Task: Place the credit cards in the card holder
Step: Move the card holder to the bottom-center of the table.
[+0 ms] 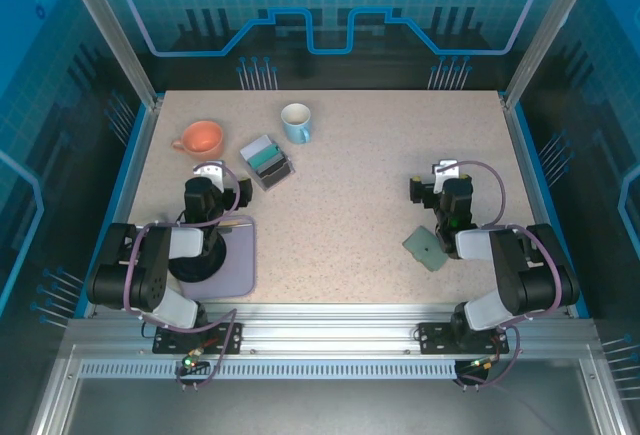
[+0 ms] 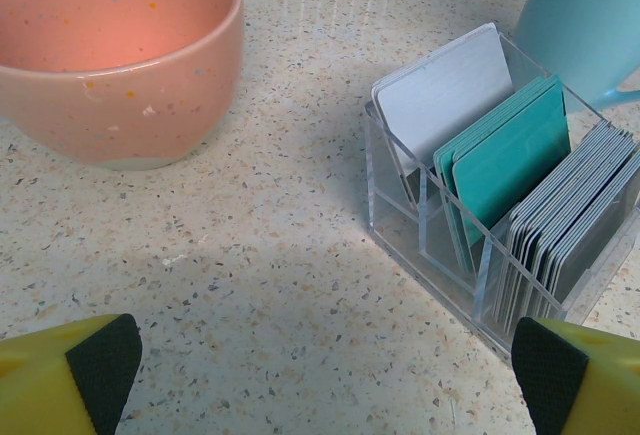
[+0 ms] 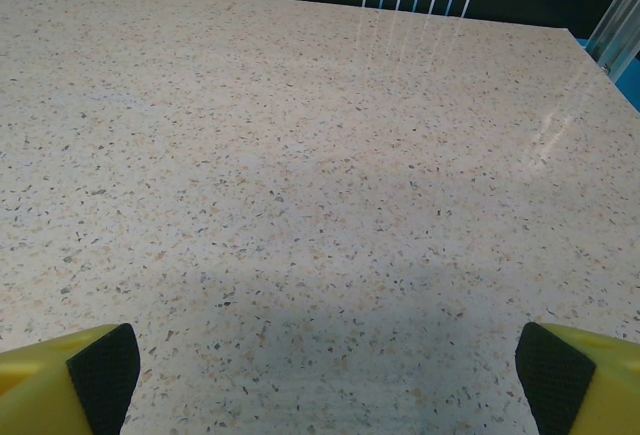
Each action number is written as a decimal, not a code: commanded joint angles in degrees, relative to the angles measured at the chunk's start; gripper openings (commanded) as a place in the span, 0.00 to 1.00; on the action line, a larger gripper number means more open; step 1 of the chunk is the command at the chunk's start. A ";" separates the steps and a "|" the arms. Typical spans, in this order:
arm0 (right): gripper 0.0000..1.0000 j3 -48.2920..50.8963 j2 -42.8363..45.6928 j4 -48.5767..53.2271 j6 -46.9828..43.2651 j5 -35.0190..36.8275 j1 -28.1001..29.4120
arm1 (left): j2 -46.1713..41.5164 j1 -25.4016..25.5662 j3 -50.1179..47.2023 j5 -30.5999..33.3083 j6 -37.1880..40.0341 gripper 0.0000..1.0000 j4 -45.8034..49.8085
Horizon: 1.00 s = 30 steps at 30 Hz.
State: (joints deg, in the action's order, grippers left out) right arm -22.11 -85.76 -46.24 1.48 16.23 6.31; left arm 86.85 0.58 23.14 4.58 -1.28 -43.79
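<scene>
Well, the speckled desk (image 1: 350,185) is wide open out front, with a purple mat (image 1: 243,265) down under the left arm. Left hand (image 2: 320,375) hangs released, jaws spread wide, nothing in them, facing the pink bowl (image 2: 115,55) and the clear box (image 2: 440,245). Right hand (image 3: 320,375) is spread wide too, empty, over bare desk. A blue mug (image 1: 296,122) stands just behind the box. A green thing (image 1: 425,248) lies flat beside the right arm, well apart from the box. The credit cards (image 2: 510,165) stand upright in the box's slots: white, teal, grey.
</scene>
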 commanded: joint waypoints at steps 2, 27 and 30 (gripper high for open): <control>1.00 -0.92 -0.38 -0.26 0.63 -0.67 -0.82 | -0.19 -0.40 1.19 -2.06 1.28 0.99 -0.15; 1.00 -18.59 20.78 61.22 23.63 -8.11 -1.71 | -49.41 -1.28 0.77 2.95 -23.96 0.99 40.43; 1.00 -20.82 21.02 70.06 27.08 -18.23 -2.18 | -52.94 -1.28 2.89 -3.73 -27.53 0.99 45.90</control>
State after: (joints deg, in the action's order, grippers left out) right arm -41.21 -64.69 6.35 20.64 8.47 4.80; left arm 35.88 -0.27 23.16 4.14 -20.27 -8.62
